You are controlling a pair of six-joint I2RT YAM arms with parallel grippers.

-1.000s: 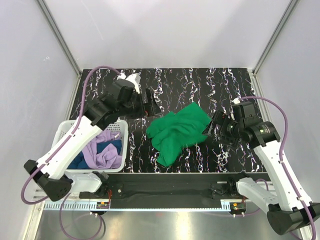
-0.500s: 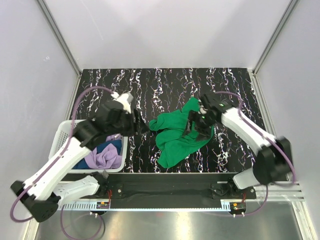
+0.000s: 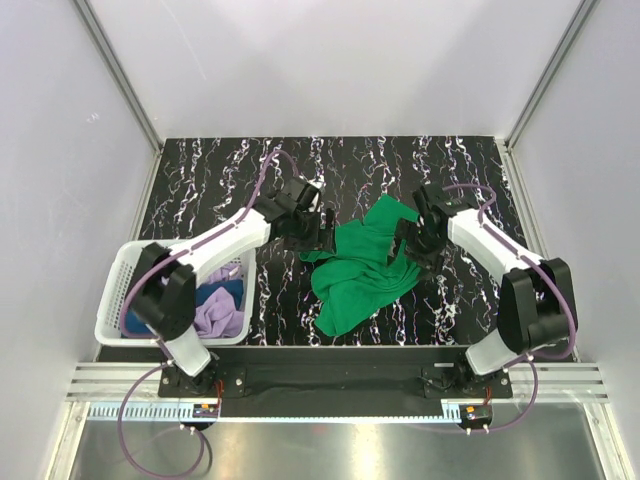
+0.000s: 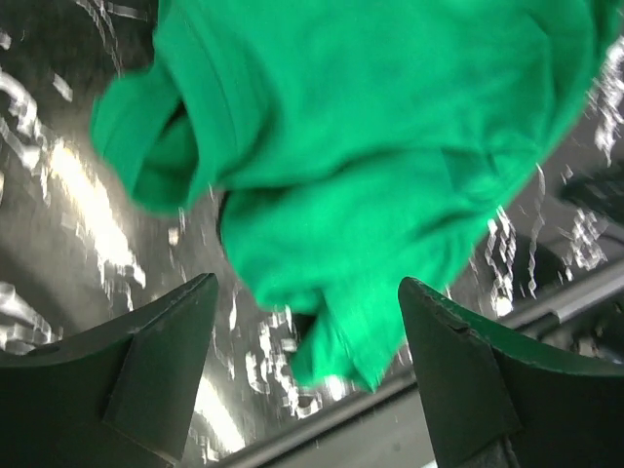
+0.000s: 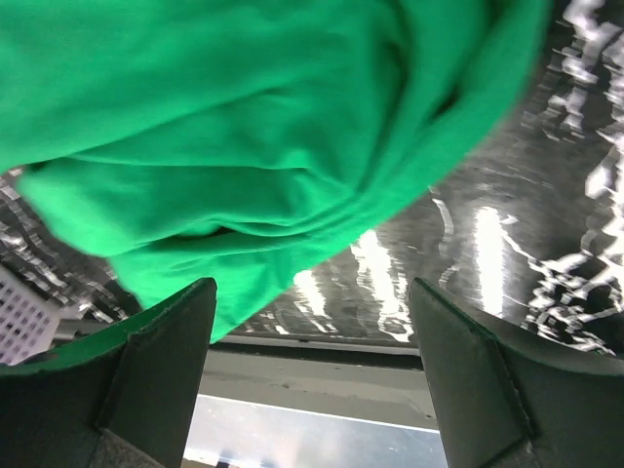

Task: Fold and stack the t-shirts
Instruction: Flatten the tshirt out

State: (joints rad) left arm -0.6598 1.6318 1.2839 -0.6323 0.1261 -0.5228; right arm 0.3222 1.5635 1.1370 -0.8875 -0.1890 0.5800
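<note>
The bright green t-shirt (image 3: 358,265) lies crumpled in the middle of the black marbled table (image 3: 400,165). It fills the left wrist view (image 4: 370,146) and the right wrist view (image 5: 224,127). My left gripper (image 3: 322,232) is open at the shirt's upper left edge, jaws wide apart with nothing between them. My right gripper (image 3: 408,245) is open at the shirt's upper right edge, also holding nothing. The lilac t-shirt (image 3: 210,312) and the dark blue t-shirt (image 3: 222,292) lie bunched in the basket.
A white lattice basket (image 3: 122,290) stands at the table's near left. Grey walls enclose the table on three sides. A black rail (image 3: 330,375) runs along the near edge between the arm bases.
My left arm has swung right from beside the basket to the green shirt's left edge. My right gripper has shifted slightly toward the shirt's right side. The shirt's shape has changed little.
</note>
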